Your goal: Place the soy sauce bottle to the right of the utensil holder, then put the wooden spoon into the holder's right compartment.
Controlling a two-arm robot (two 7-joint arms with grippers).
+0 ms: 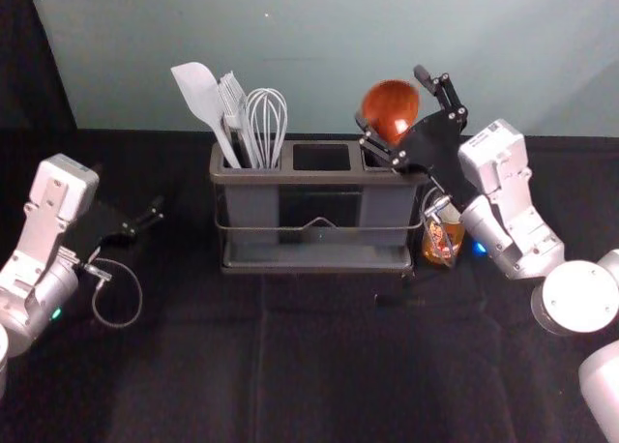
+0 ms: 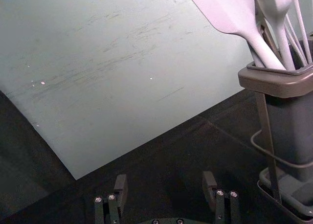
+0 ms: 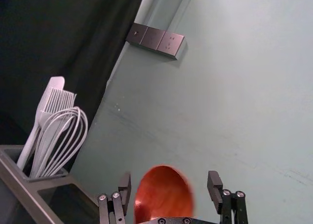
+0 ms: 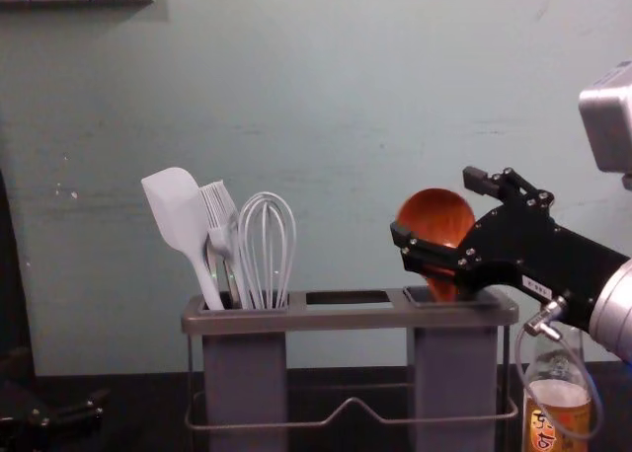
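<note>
A black cloth (image 1: 324, 366) covers the table, creased in a faint line running toward six o'clock. Seen from the head view, the utensil holder (image 1: 314, 257) stands upright on the cloth at twelve o'clock. The soy sauce bottle (image 1: 442, 247) stands upright at two o'clock, just beside the holder's three o'clock end.

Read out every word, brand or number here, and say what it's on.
Soy sauce bottle: Chinese characters, possibly "东古"; the rest is too small.
Sticker on the right end effector: too small to read.
Right arm's casing: small print, unreadable.
</note>
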